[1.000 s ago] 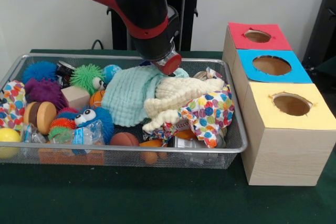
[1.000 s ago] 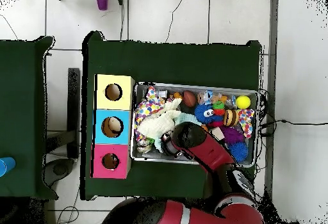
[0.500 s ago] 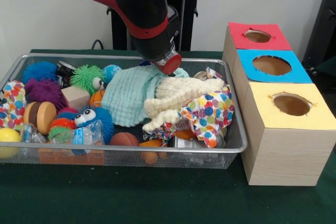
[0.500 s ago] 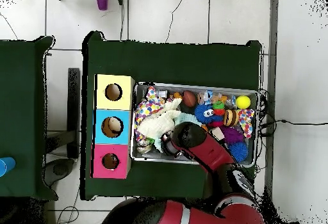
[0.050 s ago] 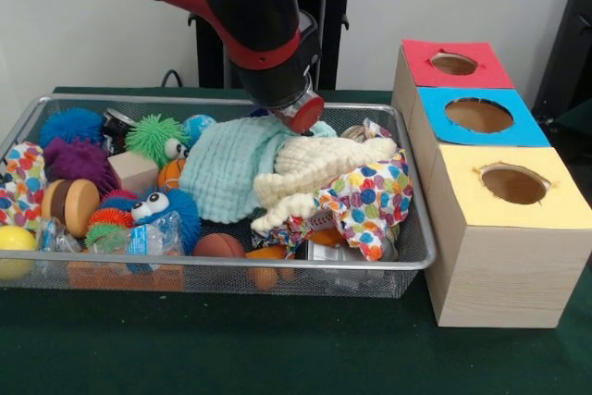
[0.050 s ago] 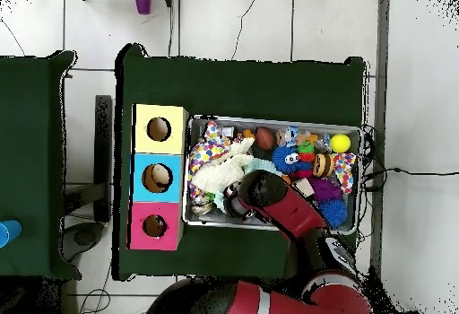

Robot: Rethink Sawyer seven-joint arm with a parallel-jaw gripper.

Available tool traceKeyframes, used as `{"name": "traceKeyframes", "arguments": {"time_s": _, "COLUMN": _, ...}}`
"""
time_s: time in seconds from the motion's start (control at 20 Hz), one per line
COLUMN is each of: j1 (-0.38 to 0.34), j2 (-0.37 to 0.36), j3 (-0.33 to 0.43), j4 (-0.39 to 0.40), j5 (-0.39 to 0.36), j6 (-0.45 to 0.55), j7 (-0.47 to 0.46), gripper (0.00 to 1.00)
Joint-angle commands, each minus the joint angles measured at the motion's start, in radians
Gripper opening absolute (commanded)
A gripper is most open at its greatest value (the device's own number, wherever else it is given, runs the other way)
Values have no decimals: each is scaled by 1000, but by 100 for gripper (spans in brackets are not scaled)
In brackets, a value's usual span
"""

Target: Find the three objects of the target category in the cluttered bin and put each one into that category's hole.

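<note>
The wire mesh bin (image 5: 414, 249) holds a pile of cloths: a mint green cloth (image 5: 222, 173), a cream knobbly cloth (image 5: 319, 166) and a polka-dot cloth (image 5: 375, 196). My gripper (image 5: 302, 117) is low at the back middle of the bin, down against the top of the green and cream cloths; its tip is hidden by the arm's red-ringed end. From overhead, the gripper (image 6: 236, 203) sits over the bin's side nearest the boxes, beside the cream cloth (image 6: 215, 176). Three boxes with round holes stand next to the bin: red (image 5: 421, 55), blue (image 5: 435, 104), yellow (image 5: 462, 201).
Spiky balls in blue (image 5: 69, 124), green (image 5: 151, 133) and purple (image 5: 79, 159), a blue googly-eyed toy (image 5: 171, 213), a wooden block (image 5: 134, 171), a yellow ball (image 5: 14, 245) and a brown ball (image 5: 219, 246) crowd the bin's other half. The arm (image 6: 296, 216) crosses the bin.
The arm's end has shifted slightly sideways toward the boxes, staying low on the cloth pile. Nothing in the bin has visibly moved.
</note>
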Motion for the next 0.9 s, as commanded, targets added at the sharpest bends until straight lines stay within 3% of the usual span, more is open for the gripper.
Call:
{"name": "traceKeyframes", "arguments": {"time_s": 0.05, "j1": -9, "j2": 79, "j3": 160, "j4": -158, "j5": 10, "j6": -201, "j7": 72, "gripper": 100}}
{"name": "traceKeyframes", "arguments": {"time_s": 0.5, "j1": 12, "j2": 103, "j3": 175, "j4": -171, "j5": 29, "j6": -262, "j7": 119, "gripper": 100}}
{"name": "traceKeyframes", "arguments": {"time_s": 0.9, "j1": 39, "j2": 99, "j3": 144, "j4": -206, "j5": 39, "j6": -216, "j7": 146, "gripper": 100}}
